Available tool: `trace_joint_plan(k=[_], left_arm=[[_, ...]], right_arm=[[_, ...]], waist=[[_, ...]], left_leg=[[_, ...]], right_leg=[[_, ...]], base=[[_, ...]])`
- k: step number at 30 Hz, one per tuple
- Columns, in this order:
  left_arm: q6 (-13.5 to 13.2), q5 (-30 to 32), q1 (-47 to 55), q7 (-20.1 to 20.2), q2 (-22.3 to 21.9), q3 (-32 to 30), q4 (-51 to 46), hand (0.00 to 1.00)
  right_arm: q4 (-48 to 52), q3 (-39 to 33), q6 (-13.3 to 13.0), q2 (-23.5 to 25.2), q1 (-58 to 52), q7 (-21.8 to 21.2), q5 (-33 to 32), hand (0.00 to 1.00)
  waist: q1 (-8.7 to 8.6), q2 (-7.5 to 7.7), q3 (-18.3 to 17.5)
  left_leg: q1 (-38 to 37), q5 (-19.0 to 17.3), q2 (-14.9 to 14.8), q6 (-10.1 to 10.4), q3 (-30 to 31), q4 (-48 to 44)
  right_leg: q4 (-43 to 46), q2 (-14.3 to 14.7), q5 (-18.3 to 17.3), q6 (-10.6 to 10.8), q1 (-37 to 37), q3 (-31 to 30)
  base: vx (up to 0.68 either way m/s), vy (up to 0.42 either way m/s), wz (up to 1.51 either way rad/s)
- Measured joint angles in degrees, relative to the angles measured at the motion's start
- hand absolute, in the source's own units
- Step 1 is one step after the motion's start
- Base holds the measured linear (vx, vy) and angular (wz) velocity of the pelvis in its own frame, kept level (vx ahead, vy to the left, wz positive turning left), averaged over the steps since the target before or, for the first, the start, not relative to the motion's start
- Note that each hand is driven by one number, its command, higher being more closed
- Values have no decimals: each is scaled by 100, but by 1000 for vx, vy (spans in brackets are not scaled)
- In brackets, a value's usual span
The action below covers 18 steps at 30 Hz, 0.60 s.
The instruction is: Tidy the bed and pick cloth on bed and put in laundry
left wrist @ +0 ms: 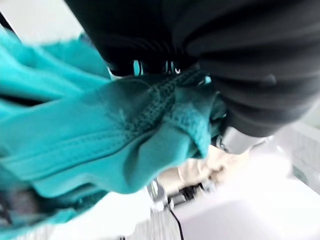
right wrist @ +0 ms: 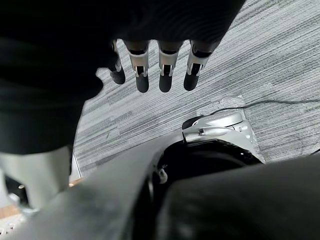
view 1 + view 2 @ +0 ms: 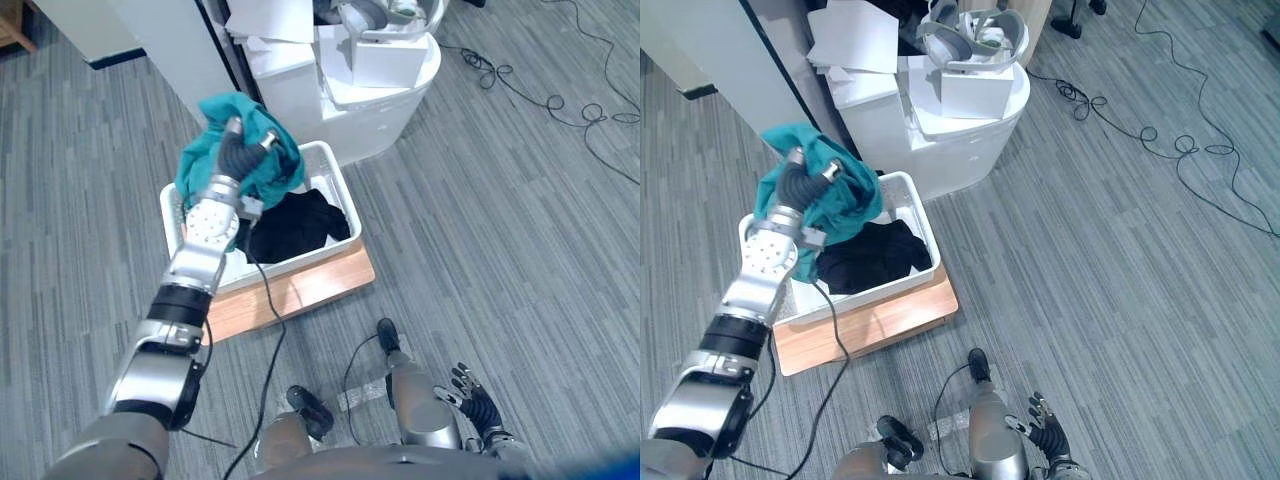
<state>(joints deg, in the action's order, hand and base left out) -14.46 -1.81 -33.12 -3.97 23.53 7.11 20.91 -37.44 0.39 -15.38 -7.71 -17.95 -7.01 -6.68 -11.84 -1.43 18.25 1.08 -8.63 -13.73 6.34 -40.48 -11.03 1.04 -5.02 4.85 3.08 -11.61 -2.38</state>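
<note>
- Teal knit cloth (image 3: pixel 203 165): bunched in a loose wad, held in the air above the rear left part of the basket (image 3: pixel 344 195), not yet dropped.
- Handling, as judged: light, soft and limp, not fragile. It will sag and trail, and a hanging fold may catch the rim. A seam or thick gathered fold gives the surest hold, and a full fistful is better than an edge.
- Left hand (image 3: pixel 236 156): raised on an extended arm, fingers curled into the cloth and gripping it. The left wrist view shows ribbed teal fabric pressed against the dark cover.
- Basket: white, perforated walls, set on a wooden board (image 3: pixel 310 290) on the grey floor (image 3: pixel 500 230).
- Black garment (image 3: pixel 295 225): lying heaped inside the basket, towards its right side.
- Right hand (image 3: pixel 478 400): low by the robot's side, well apart from the basket, fingers (image 2: pixel 165 75) straight and holding nothing.
</note>
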Motion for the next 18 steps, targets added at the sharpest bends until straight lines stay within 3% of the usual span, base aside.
trace_joint_plan(k=[2, 8, 10, 18], left_arm=[[73, -111, 68, 3, -147, 22, 2, 100], [755, -534, 145, -6, -612, 199, 360, 100], [869, -593, 193, -66, -720, 189, 623, 100], [933, -602, -86, -867, -740, -272, 1038, 100]], right_arm=[[47, 22, 56, -13, 0, 14, 1, 0], [291, 47, 225, -25, 1, 74, -4, 0], [366, 56, 258, -36, 1, 87, -4, 0], [770, 241, 375, -134, 8, 151, -91, 0]], waist=[[18, 0, 3], [34, 18, 124], [46, 21, 135], [171, 121, 448]], left_leg=[[7, -5, -37, 5, -10, -35], [301, -24, -153, -4, -2, -246], [412, -33, -204, -1, -7, -319], [783, -82, -331, -36, 19, -624]], right_leg=[[2, 25, -7, -8, -4, 0], [123, 64, -19, -21, -278, 11], [181, 88, -19, -21, -408, 10], [412, 107, -18, -22, -797, 21]], base=[[-34, -58, -4], [-41, -67, -2], [-31, -62, -4], [-48, -49, -1]])
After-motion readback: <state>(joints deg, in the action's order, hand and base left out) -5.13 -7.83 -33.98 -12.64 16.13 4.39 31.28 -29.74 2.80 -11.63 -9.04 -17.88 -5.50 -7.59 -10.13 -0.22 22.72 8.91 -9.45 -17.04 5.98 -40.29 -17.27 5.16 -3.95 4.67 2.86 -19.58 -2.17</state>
